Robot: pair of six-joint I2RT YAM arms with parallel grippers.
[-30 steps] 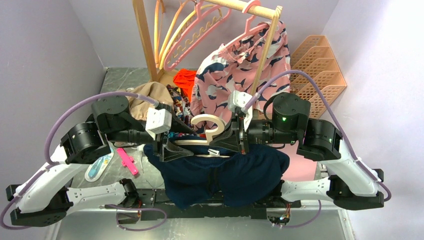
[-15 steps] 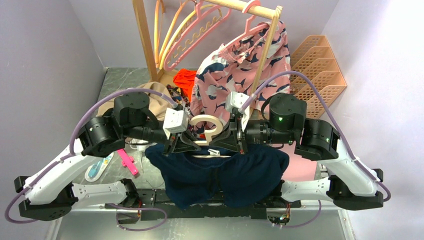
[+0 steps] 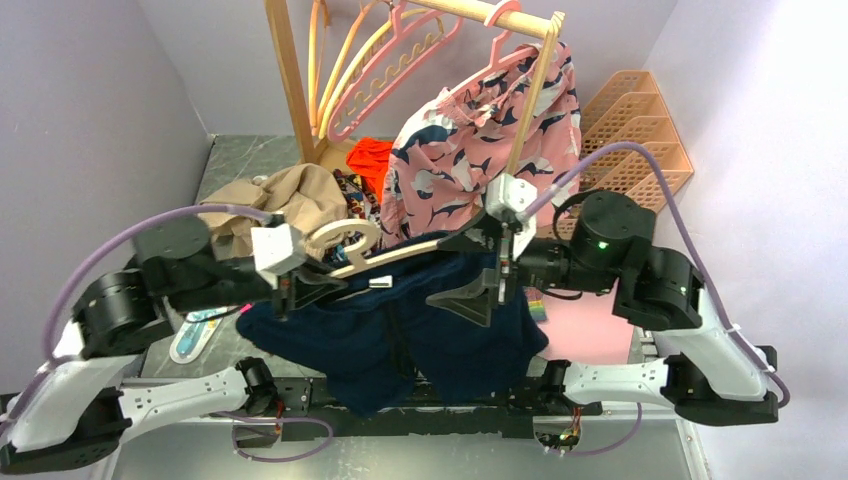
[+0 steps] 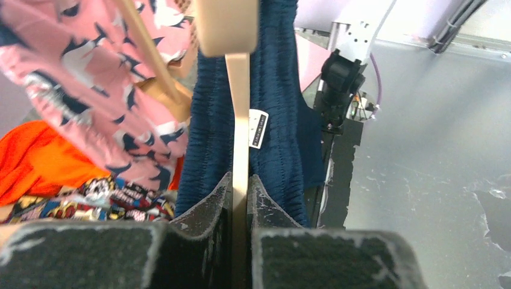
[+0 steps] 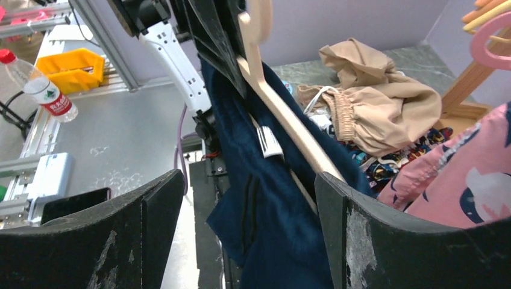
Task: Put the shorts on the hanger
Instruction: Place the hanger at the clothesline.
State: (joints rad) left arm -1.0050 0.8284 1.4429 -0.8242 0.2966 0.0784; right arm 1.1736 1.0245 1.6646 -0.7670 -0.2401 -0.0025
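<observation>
The cream hanger hangs tilted above the table with the dark navy shorts draped over its bar. My left gripper is shut on the hanger's left end, below the hook. In the left wrist view the bar runs straight out from between my pinched fingertips, with navy fabric on both sides. My right gripper stands open around the right part. In the right wrist view the hanger and shorts lie between the spread fingers of that gripper, untouched.
A wooden rack at the back carries pink hangers and pink printed shorts. A tan garment and orange cloth lie behind the left arm. A peach organiser stands at the right wall.
My left gripper closed on the hanger and pulled it leftward, tilting it with the shorts. My right gripper let go, opened wide and barely moved.
</observation>
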